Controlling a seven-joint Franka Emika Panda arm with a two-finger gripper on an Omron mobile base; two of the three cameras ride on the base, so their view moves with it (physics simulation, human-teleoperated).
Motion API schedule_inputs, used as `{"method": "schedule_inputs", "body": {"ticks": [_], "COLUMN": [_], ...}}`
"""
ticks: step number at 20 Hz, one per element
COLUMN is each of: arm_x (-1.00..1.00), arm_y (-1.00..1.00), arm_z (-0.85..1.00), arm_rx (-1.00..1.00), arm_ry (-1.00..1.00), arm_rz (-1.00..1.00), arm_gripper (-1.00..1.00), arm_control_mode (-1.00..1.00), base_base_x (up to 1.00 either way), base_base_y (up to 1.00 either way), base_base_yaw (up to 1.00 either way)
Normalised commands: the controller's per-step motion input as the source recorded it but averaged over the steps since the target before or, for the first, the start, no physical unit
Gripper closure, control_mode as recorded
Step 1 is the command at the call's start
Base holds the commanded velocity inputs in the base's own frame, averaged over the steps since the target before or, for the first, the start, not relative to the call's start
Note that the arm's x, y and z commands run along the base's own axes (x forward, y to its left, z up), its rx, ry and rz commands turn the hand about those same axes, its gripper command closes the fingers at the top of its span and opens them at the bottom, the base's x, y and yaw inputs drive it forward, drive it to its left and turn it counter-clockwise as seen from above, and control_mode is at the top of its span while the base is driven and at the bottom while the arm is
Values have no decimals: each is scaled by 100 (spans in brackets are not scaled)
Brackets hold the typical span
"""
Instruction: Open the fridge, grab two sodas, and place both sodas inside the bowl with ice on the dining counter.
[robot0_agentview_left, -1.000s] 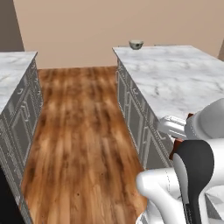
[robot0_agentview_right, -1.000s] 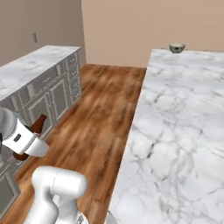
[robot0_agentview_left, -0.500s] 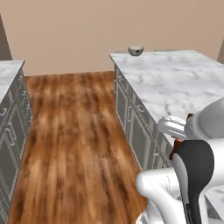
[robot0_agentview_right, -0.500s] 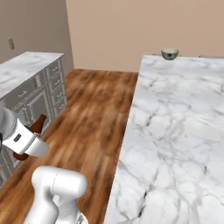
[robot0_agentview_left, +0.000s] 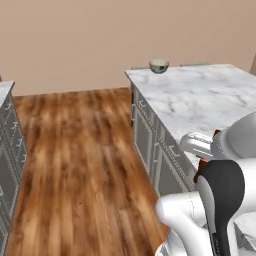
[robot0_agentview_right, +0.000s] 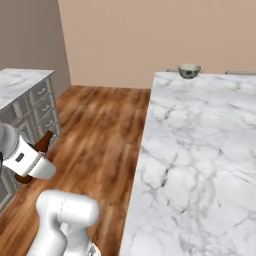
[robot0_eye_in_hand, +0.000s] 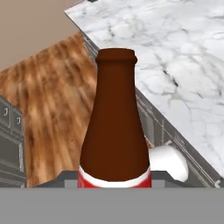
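My gripper (robot0_eye_in_hand: 114, 180) is shut on a dark brown cola bottle (robot0_eye_in_hand: 114, 122) with a red label, held tilted and close in front of the hand camera. From the right base view the bottle (robot0_agentview_right: 43, 142) juts up from the gripper (robot0_agentview_right: 34, 161) low on the left, over the floor beside the dining counter (robot0_agentview_right: 200, 150). The gripper (robot0_agentview_left: 206, 159) hangs at the counter's near edge (robot0_agentview_left: 210, 100). The grey-green bowl (robot0_agentview_left: 159, 65) (robot0_agentview_right: 189, 70) stands at the counter's far end, well ahead of the gripper. The fridge is out of view.
A wood-floor aisle (robot0_agentview_left: 85, 160) runs between the dining counter and a marble-topped wall counter with grey cabinets (robot0_agentview_right: 27, 97) (robot0_agentview_left: 7, 150) on the left. A beige wall (robot0_agentview_left: 100, 40) closes the far end. Grey cabinet fronts (robot0_agentview_left: 150, 135) line the dining counter's side.
The whole picture has shifted as the base drives: the bowl and the counter's far end are nearer and the left counter slides out. The bottle stays in the gripper.
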Motion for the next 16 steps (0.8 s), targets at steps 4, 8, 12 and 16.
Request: {"method": "schedule_inputs", "body": {"ticks": [4, 8, 12, 16], "arm_x": [0, 0, 0, 0], "arm_y": [0, 0, 0, 0], "arm_z": [0, 0, 0, 0], "arm_rx": [0, 0, 0, 0], "arm_ry": [0, 0, 0, 0], "arm_rz": [0, 0, 0, 0], "arm_gripper": [100, 100, 100, 100], "arm_control_mode": [100, 100, 100, 100], "base_base_x": [100, 100, 100, 100], "base_base_y": [30, 42, 58, 61], "base_base_yaw": [-13, -14, -12, -10]}}
